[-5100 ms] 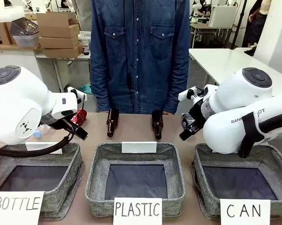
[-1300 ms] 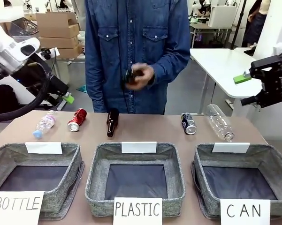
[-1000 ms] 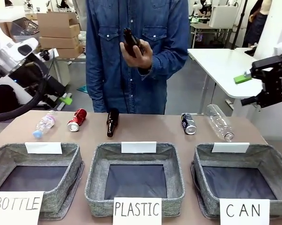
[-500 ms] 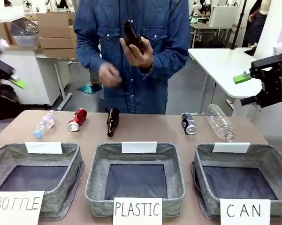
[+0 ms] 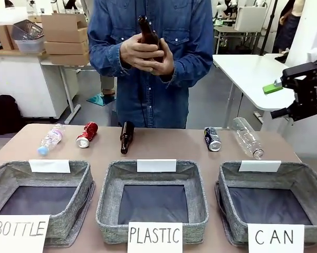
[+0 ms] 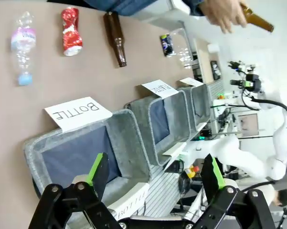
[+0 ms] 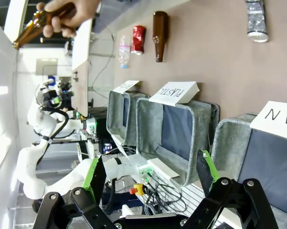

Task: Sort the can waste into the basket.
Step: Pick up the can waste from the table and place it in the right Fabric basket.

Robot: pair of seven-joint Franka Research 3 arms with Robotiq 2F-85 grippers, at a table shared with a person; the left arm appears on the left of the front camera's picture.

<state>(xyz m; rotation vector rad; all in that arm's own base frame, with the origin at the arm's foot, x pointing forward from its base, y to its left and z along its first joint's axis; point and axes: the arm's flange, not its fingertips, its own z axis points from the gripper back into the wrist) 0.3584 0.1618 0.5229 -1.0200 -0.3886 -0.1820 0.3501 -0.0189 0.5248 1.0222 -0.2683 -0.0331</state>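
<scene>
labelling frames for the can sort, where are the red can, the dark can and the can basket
red can [image 5: 86, 135]: front view, middle of its body.
dark can [image 5: 212, 139]: front view, middle of its body.
CAN basket [image 5: 294, 169]: front view, far rim right of the white tag.

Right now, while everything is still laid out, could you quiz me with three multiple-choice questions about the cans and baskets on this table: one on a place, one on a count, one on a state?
1. The small red metal can lies:
A. on the floor
B. on the table, between a clear plastic bottle and a brown glass bottle
C. on a shelf

2. Small metal cans on the table:
A. one
B. two
C. four

3. The grey woven basket marked CAN is:
A. empty
B. holding one can
C. tipped over

Answers:
1 B, it lies on its side between those two bottles.
2 B, the red can and a dark navy can.
3 A, only its bare dark lining shows.
</scene>
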